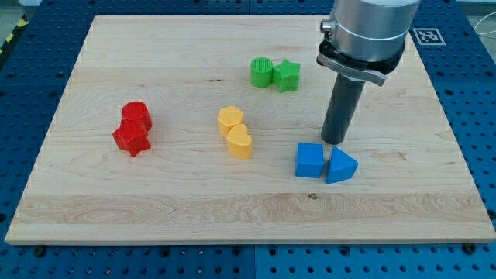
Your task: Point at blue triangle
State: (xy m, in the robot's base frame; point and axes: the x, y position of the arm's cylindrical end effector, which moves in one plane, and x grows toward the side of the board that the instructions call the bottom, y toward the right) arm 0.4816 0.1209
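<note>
The blue triangle [342, 166] lies on the wooden board [194, 201] at the lower right, just apart from a blue cube-like block [309, 160] on its left. My tip [334, 142] is just above the two blue blocks in the view, over the gap between them, very close to the blue triangle's upper corner. I cannot tell if it touches either block.
A green cylinder [262, 72] and a green star [287, 75] sit together at the top centre. A yellow hexagon [230, 120] and a yellow heart [240, 142] sit mid-board. A red cylinder [136, 115] and a red star [132, 139] sit at the left.
</note>
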